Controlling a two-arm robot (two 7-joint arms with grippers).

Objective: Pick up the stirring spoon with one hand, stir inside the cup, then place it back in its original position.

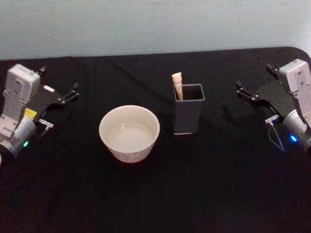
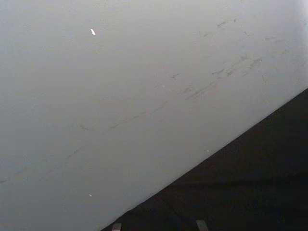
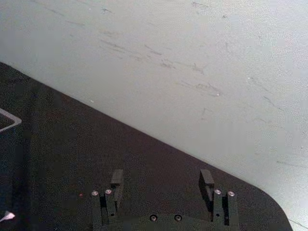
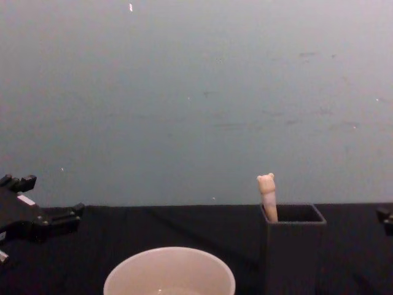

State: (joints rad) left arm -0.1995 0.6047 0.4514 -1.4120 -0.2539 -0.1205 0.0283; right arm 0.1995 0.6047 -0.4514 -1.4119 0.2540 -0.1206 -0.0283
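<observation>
Starting from the near edge, the black tabletop (image 1: 155, 204) offers a broad bare strip, so either arm has free room to swing in front. Next in, a little left of the middle, stands the cup (image 1: 131, 155), wide, thin-rimmed and seemingly holding a shallow clear liquid. I judge it light enough to slide if the stirring pushes against its wall. Just beside it to the right and slightly farther back stands the holder (image 1: 187, 119), a dark square box separated from the cup by a narrow gap. The stirring spoon (image 1: 178, 86) stands in it, leaning in its far left corner. The cream handle and bear head are above the rim, while the metal stem and bowl are hidden inside. It looks light, stiff and slim, with a smooth handle that could slip or twist. The best hold is probably across the handle just under the bear head, followed by a straight lift so the narrow box is not tipped. About level with the holder, the right gripper (image 1: 256, 78) is near the right edge, its fingers spread wide and holding nothing; it is the nearer tool. The left gripper (image 1: 58, 79) is parked by the left edge, likewise spread and empty. Beyond the far edge rises a pale wall (image 1: 146, 24).
</observation>
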